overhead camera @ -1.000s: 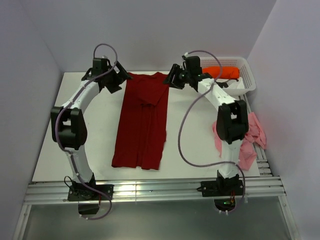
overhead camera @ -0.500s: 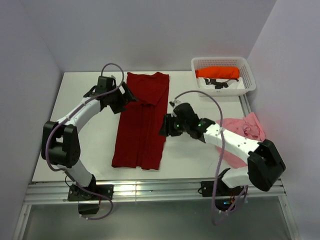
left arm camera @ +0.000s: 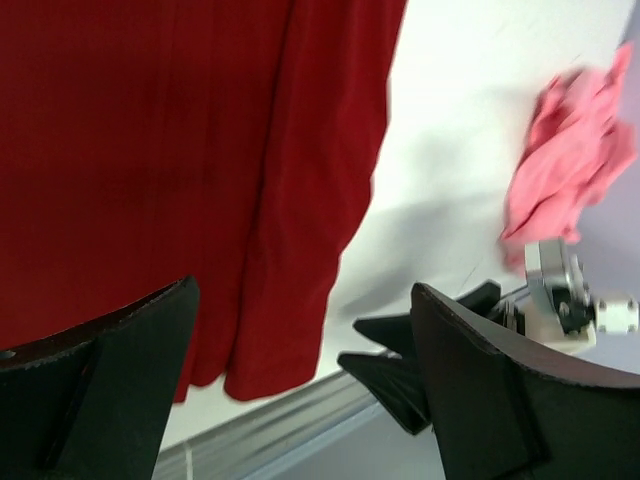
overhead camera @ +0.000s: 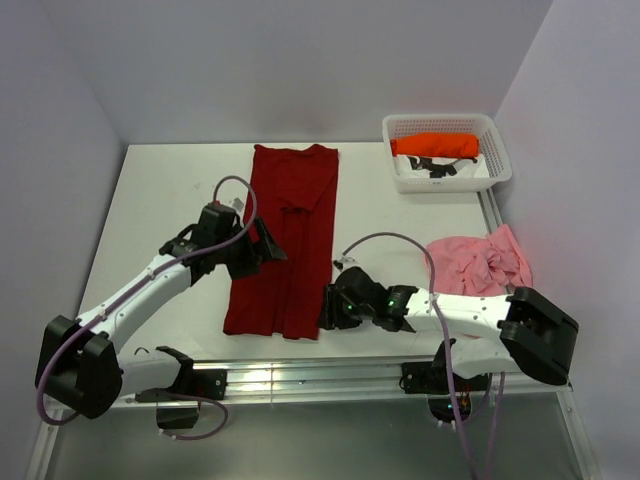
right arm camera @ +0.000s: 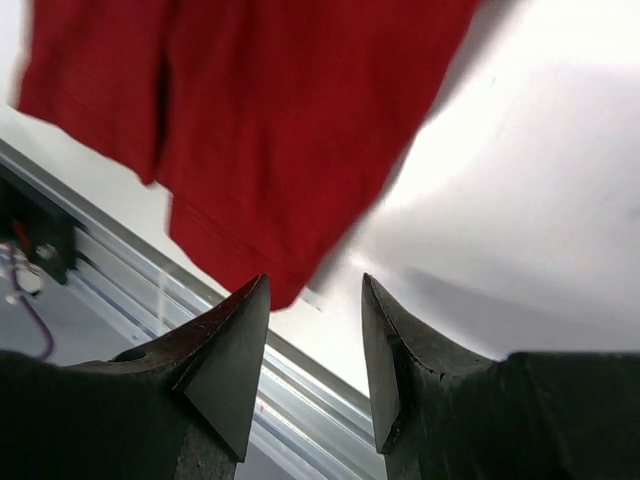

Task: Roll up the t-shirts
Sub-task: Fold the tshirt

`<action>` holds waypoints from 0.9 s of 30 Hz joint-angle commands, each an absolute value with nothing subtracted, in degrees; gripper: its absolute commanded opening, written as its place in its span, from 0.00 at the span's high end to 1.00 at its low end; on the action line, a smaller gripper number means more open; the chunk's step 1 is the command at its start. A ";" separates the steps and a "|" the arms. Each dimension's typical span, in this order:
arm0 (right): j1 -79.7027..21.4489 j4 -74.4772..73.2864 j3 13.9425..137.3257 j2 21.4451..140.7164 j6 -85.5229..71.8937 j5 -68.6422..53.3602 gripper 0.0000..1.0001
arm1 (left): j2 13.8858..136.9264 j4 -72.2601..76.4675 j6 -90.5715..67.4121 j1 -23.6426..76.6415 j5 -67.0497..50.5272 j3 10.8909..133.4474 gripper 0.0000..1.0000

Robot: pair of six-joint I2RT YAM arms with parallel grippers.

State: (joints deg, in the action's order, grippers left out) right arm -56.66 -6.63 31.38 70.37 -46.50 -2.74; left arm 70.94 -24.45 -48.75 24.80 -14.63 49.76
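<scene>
White worktop (overhead camera: 160, 200) holds the dark red t-shirt (overhead camera: 285, 240) flat — left claw (left arm camera: 300, 295) spread wide, right claw (right arm camera: 315, 285) half open, both empty by its near half — so next they should pinch the near hem and roll.

The red shirt (overhead camera: 285, 240) is soft matt cloth, the bench (overhead camera: 160, 200) smooth matt white, and the basket (overhead camera: 497, 150) latticed white plastic.

Surface: white table (overhead camera: 160, 200), rectangular, metal rails along its near edge.
Centre: dark red t-shirt (overhead camera: 290, 240), folded into a long strip, flat, running from far edge towards near edge.
Right edge: pale pink t-shirt (overhead camera: 480, 265), crumpled heap.
Far right corner: white lattice basket (overhead camera: 440, 119), upright.
</scene>
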 commanded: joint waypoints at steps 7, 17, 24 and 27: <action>-63.10 4.57 29.18 77.51 -57.91 1.32 0.48 | 66.45 -26.89 -51.50 27.95 -10.20 44.47 0.07; -64.16 5.28 26.99 79.11 -62.40 2.72 0.97 | 66.18 -29.71 -49.92 27.95 -8.70 46.14 0.07; -63.02 -3.95 21.98 68.13 -62.32 6.68 1.00 | 67.15 -30.41 -49.75 27.95 -9.32 44.91 0.07; -61.79 -7.64 19.78 62.34 -61.79 7.90 1.00 | 66.80 -32.07 -49.39 27.95 -8.53 44.65 0.07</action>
